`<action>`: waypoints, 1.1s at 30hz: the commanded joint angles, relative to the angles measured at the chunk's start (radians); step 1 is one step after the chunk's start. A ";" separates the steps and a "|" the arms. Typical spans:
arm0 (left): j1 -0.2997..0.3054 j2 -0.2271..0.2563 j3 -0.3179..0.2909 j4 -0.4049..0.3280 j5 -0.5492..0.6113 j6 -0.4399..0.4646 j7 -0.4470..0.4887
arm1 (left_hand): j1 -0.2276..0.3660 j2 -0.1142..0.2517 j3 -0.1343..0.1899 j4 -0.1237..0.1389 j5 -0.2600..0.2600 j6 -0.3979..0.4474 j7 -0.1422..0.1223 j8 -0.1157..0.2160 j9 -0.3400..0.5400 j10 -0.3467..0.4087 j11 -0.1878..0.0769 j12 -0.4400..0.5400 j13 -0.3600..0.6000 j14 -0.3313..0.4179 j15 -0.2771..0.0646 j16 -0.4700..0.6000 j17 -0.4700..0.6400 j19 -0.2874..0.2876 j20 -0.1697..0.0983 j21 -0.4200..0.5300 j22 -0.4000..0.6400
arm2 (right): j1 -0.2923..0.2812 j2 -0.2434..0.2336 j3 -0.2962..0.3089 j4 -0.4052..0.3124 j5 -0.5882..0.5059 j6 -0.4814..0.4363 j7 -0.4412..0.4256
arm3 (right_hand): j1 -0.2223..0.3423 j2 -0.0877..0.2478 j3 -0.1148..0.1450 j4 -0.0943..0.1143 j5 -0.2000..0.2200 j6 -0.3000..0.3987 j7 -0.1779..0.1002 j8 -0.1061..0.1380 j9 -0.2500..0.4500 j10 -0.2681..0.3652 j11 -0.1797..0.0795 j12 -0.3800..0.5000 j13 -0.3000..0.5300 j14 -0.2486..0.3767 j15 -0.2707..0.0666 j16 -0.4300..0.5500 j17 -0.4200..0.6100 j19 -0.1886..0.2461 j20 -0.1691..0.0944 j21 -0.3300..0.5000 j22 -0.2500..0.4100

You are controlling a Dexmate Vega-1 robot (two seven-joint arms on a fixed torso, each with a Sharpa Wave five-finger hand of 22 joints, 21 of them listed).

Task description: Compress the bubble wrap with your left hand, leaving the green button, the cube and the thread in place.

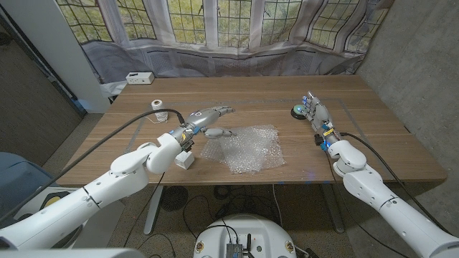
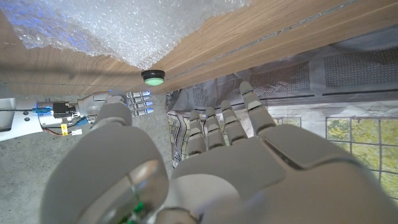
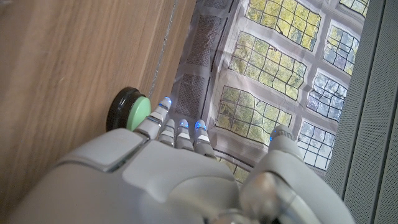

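Hovering with fingers spread and empty, left hand [image 1: 209, 115] nears wrap [image 1: 245, 148]; right hand [image 1: 314, 111] waits released beside button [image 1: 297, 111].

Right hand [image 3: 180, 180] occupies the lower part of frame, palm toward the camera, fingers [image 3: 179, 132] extended together toward 12 o'clock, tips lit blue. Thumb [image 3: 277, 158] sits apart at about 3 o'clock from the fingers. Nothing held; fingers straight, not curled. Green button [image 3: 132, 111], black base with green cap, sits on the wooden table [image 3: 68, 74] at roughly 10 o'clock from the fingertips, just beside them; contact can't be confirmed. Table takes the frame's 9 to 11 o'clock region. A printed window-pattern curtain [image 3: 273, 68] runs from 12 to 3 o'clock past the table edge.
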 commanded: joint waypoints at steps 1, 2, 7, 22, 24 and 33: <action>-0.028 -0.012 0.043 0.028 0.018 -0.016 0.000 | 0.013 0.003 0.005 0.002 0.006 0.007 -0.003 0.004 0.003 0.012 -0.004 0.002 0.002 0.010 -0.001 0.007 0.002 0.012 0.000 0.005 0.002 | -0.006 0.002 -0.002 -0.010 0.000 -0.003 -0.011 | 0.005 0.001 -0.004 -0.001 0.001 0.012 -0.001 0.004 0.003 0.006 0.002 -0.003 0.002 0.006 0.002 -0.002 0.004 0.005 0.005 -0.002 0.003; -0.029 -0.015 0.046 0.032 0.020 -0.017 0.003 | 0.014 0.004 0.006 0.003 0.006 0.006 -0.002 0.003 0.003 0.014 -0.003 0.003 0.002 0.010 -0.002 0.006 0.002 0.013 0.000 0.006 0.002 | -0.007 0.002 -0.002 -0.012 -0.002 -0.003 -0.013 | 0.005 0.002 -0.004 -0.001 0.001 0.013 -0.002 0.004 0.003 0.006 0.002 -0.003 0.002 0.006 0.002 -0.002 0.004 0.005 0.005 -0.002 0.003; -0.033 -0.029 0.064 0.048 0.039 -0.025 0.028 | 0.017 0.005 0.007 0.003 0.005 0.010 -0.002 0.003 0.003 0.016 -0.003 0.003 0.002 0.015 -0.003 0.007 0.002 0.017 0.000 0.006 0.002 | -0.015 -0.004 0.001 -0.023 -0.002 -0.009 -0.020 | 0.005 0.002 -0.004 -0.001 0.001 0.012 -0.003 0.003 0.003 0.006 0.002 -0.003 0.002 0.007 0.003 -0.002 0.004 0.005 0.005 -0.002 0.003; -0.023 -0.056 0.124 0.044 0.163 0.063 0.049 | 0.033 0.014 0.015 0.005 0.004 0.023 -0.005 0.002 0.003 0.023 -0.010 0.004 0.003 0.023 -0.007 0.005 0.001 0.027 0.000 0.004 0.001 | -0.022 -0.013 0.012 -0.033 0.029 -0.014 0.008 | 0.005 0.001 -0.006 -0.001 0.001 0.012 -0.004 0.002 0.003 0.007 0.002 -0.004 0.002 0.007 0.003 -0.002 0.004 0.006 0.006 -0.002 0.003; -0.023 -0.059 0.129 0.049 0.164 0.065 0.049 | 0.035 0.015 0.015 0.005 0.004 0.023 -0.007 0.002 0.004 0.022 -0.010 0.004 0.003 0.024 -0.007 0.005 0.001 0.028 0.000 0.003 0.001 | -0.021 -0.018 0.011 -0.034 0.028 -0.017 0.013 | 0.004 0.001 -0.006 0.000 0.001 0.012 -0.005 0.002 0.003 0.007 0.002 -0.004 0.002 0.008 0.002 -0.002 0.004 0.005 0.006 -0.003 0.003; -0.062 -0.073 0.166 0.052 0.168 0.086 -0.045 | 0.041 0.018 0.018 0.006 0.003 0.021 -0.013 -0.002 0.004 0.015 -0.008 0.000 0.003 0.020 -0.007 0.000 0.001 0.029 0.001 0.001 0.000 | -0.023 -0.029 0.016 -0.041 0.037 -0.026 0.022 | 0.004 0.001 -0.007 -0.001 0.001 0.013 -0.005 0.002 0.003 0.008 0.002 -0.005 0.002 0.007 0.002 -0.003 0.004 0.005 0.006 -0.003 0.003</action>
